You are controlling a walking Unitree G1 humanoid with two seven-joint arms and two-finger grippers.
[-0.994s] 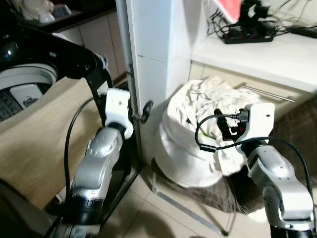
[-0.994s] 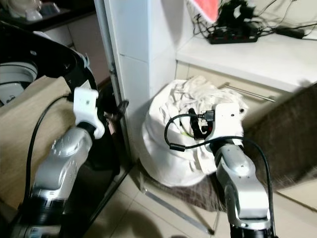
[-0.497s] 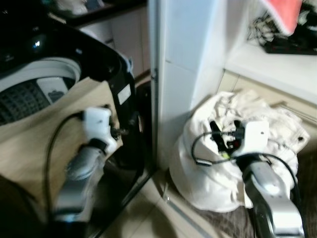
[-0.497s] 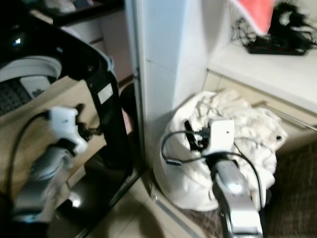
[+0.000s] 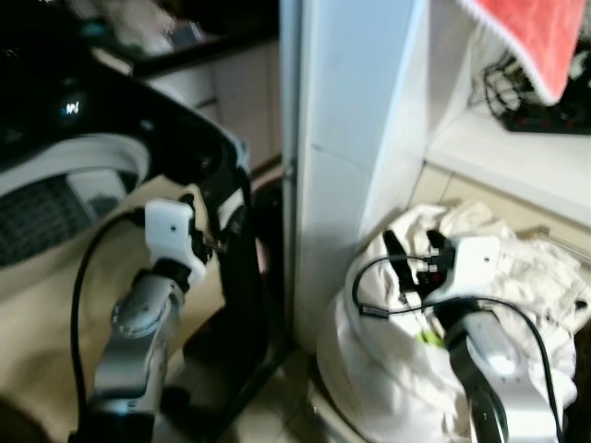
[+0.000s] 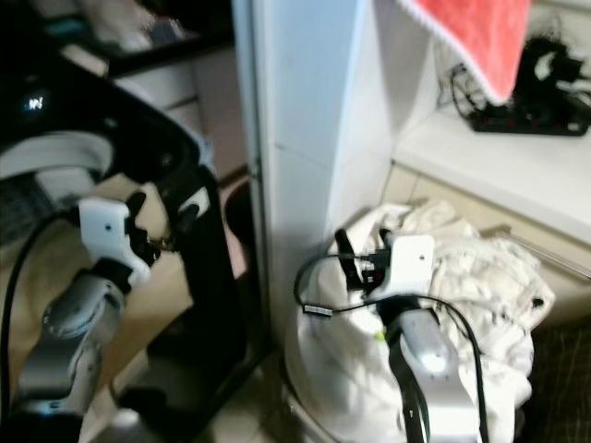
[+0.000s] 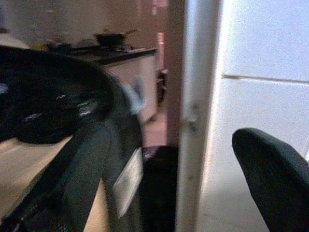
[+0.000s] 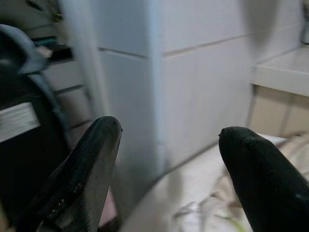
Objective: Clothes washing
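Note:
A heap of white clothes fills a white bag on a brown seat at the right, against a low cabinet. My right gripper hovers just above the heap's left side, open, holding nothing; its fingers stand wide apart in the right wrist view. The black top-loading washing machine stands at the left with its drum showing. My left gripper is at the machine's front right corner, open and empty, with both fingers seen in the left wrist view.
A white tiled pillar with a pipe along its edge separates the machine from the clothes. A beige cover drapes the machine's front. A red towel hangs over a white shelf carrying a power strip. The pictures are blurred.
The whole picture has shifted right, so the camera has turned left toward the machine. My left gripper now sits by the machine's corner instead of the pillar. Both grippers stay open.

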